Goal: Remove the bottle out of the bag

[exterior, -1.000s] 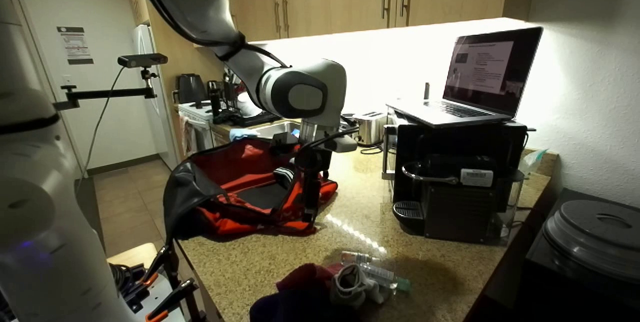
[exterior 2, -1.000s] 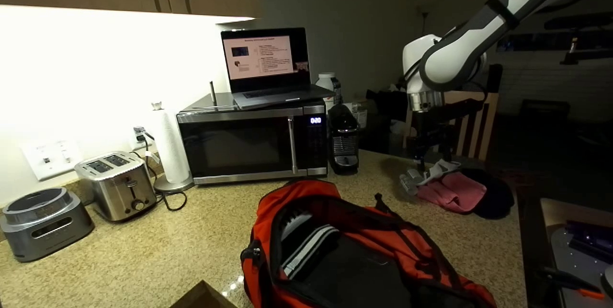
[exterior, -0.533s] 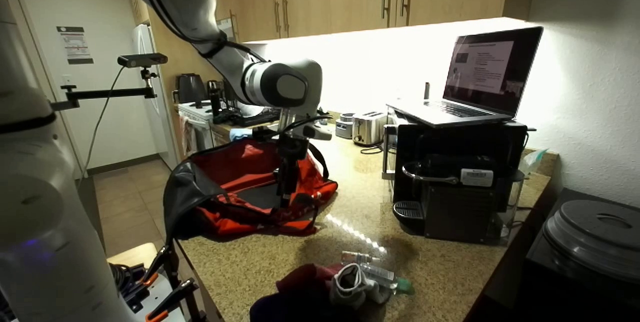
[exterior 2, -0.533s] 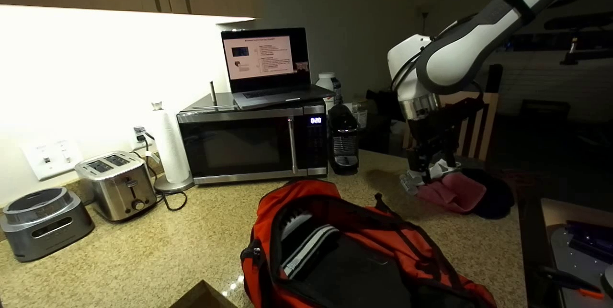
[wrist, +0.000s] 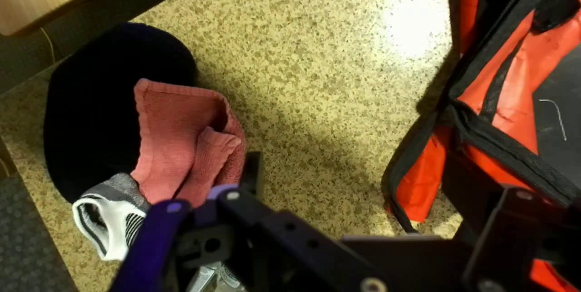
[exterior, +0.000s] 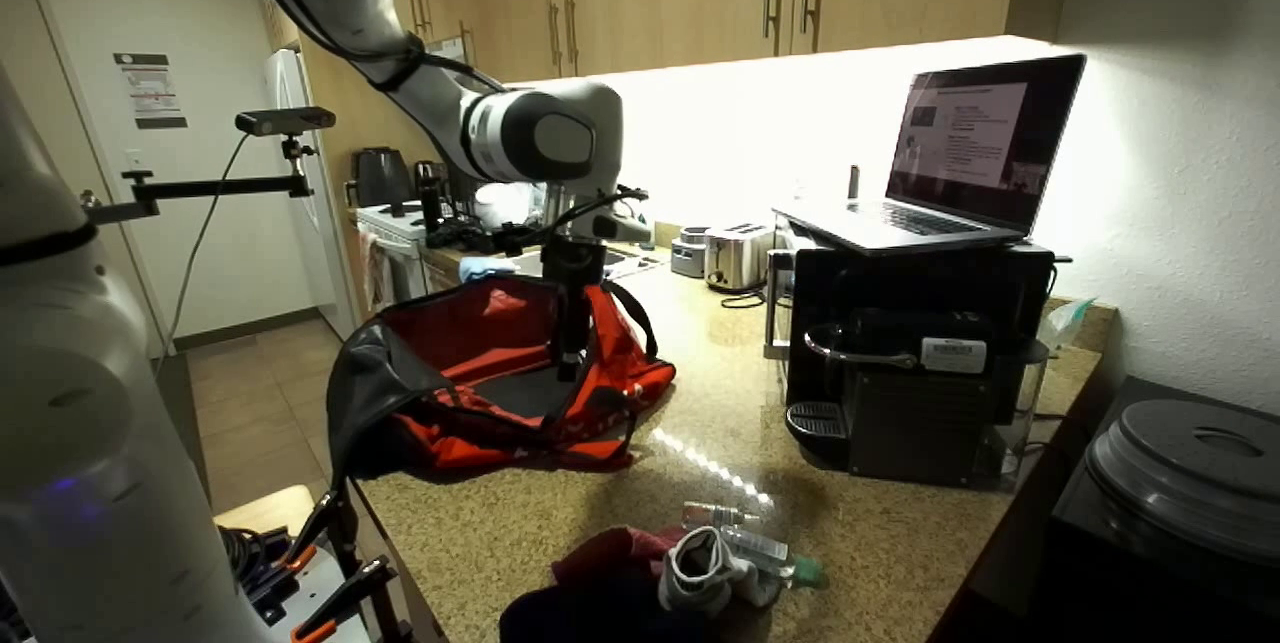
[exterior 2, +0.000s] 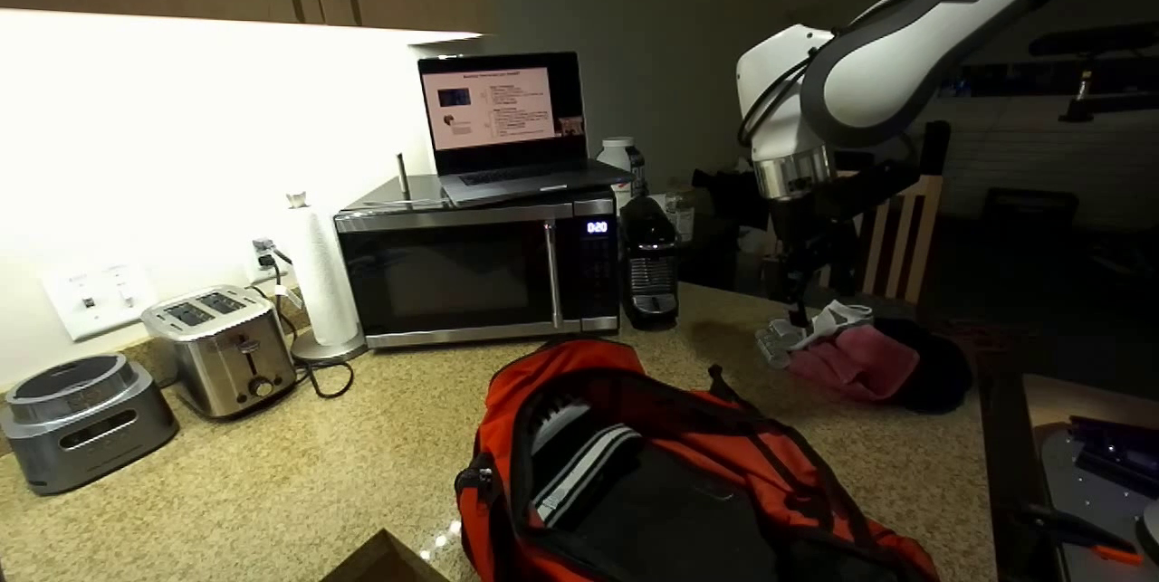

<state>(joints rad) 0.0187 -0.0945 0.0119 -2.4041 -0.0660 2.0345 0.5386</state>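
Note:
The red bag (exterior: 490,328) with black trim lies gaping on the counter; a black-and-white striped item (exterior 2: 584,473) is inside. Outside it, a clear bottle with a green cap (exterior: 765,551) and a second clear bottle (exterior: 715,515) lie beside a grey-white sock (exterior: 695,568). Part of a clear bottle (wrist: 204,278) peeks past the gripper in the wrist view. My gripper (wrist: 350,165) hangs above the counter with its jaws wide apart and nothing between them, the bag on one side and the pink cloth (wrist: 172,133) on the other.
A dark, rounded cloth item (wrist: 113,110) lies under the pink cloth near the counter's edge. Along the wall stand a toaster (exterior 2: 226,356), a paper towel roll (exterior 2: 321,283) and a microwave (exterior 2: 480,279) with a laptop (exterior 2: 507,129) on top. A coffee machine (exterior 2: 650,265) is beside it.
The arm has swung left in an exterior view, away from the bottles. It has risen a little. The bag and pile look unmoved.

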